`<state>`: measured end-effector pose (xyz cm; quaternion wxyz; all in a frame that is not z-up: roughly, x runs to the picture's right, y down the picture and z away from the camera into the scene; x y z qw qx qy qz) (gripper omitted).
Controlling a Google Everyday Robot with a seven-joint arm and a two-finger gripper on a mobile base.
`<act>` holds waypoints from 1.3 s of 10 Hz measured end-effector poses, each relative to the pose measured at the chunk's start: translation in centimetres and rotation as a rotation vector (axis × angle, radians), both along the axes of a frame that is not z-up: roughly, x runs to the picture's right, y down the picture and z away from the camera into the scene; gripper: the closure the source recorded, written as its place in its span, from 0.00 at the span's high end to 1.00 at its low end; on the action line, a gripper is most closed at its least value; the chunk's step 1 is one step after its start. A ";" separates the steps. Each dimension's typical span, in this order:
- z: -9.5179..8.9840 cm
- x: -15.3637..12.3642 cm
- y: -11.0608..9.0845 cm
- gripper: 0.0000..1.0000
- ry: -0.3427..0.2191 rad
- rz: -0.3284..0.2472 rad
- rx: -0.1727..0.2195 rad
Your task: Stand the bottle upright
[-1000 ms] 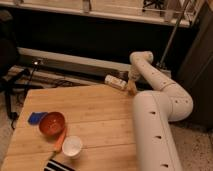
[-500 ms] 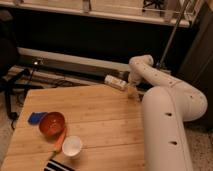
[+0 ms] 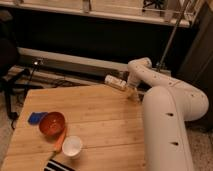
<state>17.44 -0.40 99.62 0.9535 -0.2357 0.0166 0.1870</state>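
Along the left side of the frame I have the wooden surface [image 3: 95,125] stretching toward the middle. Near its left edge lies a small blue thing [image 3: 36,118], and just beside it, to the right, sits the red bowl [image 3: 52,123]. An orange stick-like thing [image 3: 60,140] lies slanted below the bowl, reaching down toward the white cup [image 3: 72,146], which stands upright near the lower edge. A black-and-white striped thing [image 3: 60,166] pokes in at the bottom of the frame.

Moving right, at the far edge of the surface in the upper middle, I see the bottle [image 3: 115,82] lying on its side, its length running left to right. My claw [image 3: 132,93] is just to the right of it, pointing down at the far right corner of the surface, very near the bottle's right end. I read the claw as released, with nothing in it; whether it touches the bottle I cannot tell.

On the right, my white arm [image 3: 167,115] fills the frame from the bottom up to the bent wrist.
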 end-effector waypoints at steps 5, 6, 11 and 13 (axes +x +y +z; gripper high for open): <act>1.3 0.4 -0.5 0.65 0.017 0.060 0.015; 1.5 0.5 -0.5 0.65 0.019 0.065 0.012; 1.1 -0.2 -0.3 0.57 -0.066 0.206 -0.052; 1.1 0.0 -0.3 0.57 -0.091 0.240 -0.069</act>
